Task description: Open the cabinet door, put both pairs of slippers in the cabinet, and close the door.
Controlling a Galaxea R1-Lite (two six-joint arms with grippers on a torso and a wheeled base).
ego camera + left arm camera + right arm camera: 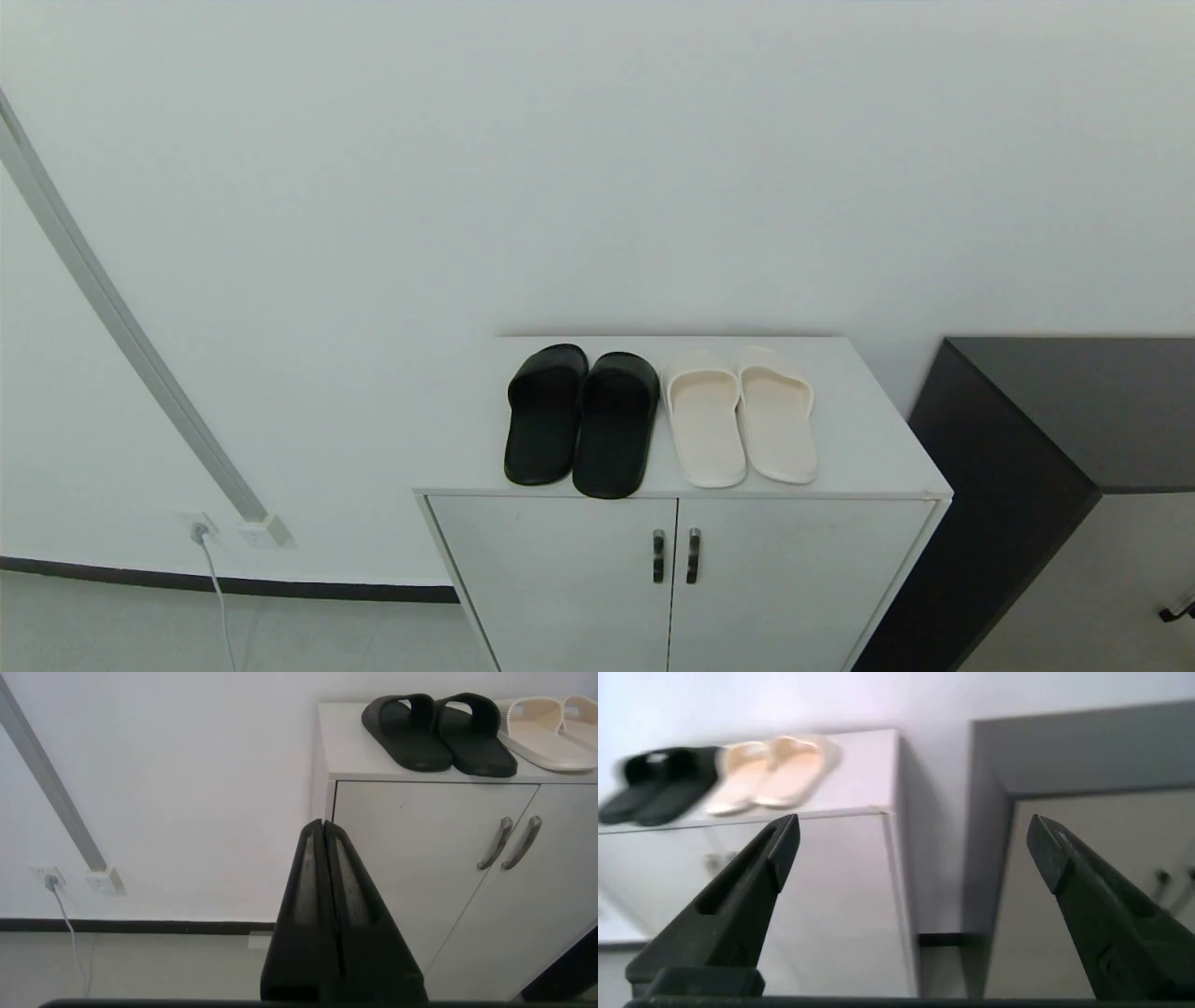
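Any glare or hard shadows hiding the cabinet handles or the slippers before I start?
Head view: even light, no glare; the dark metal door handles on the white two-door cabinet read plainly, black slide slippers and cream slide slippers cast faint shadows. Left wrist view: equally plain. Right wrist view: handles smeared, hard to read.

Slippers, four in all: two black slippers (544,415) forming one pair, and two cream slippers (705,425) forming a second pair. Cabinets, two: one white cabinet (868,448) ahead of the left claw (324,831), and one dark cabinet (1008,485) ahead of the right claw (913,831). Doors (560,588) on the white cabinet, two, each with one metal handle; handles (658,555), two in total. Claws, two. Wall socket (198,530), one, with one cable (219,597). Wall conduit (121,317), one.
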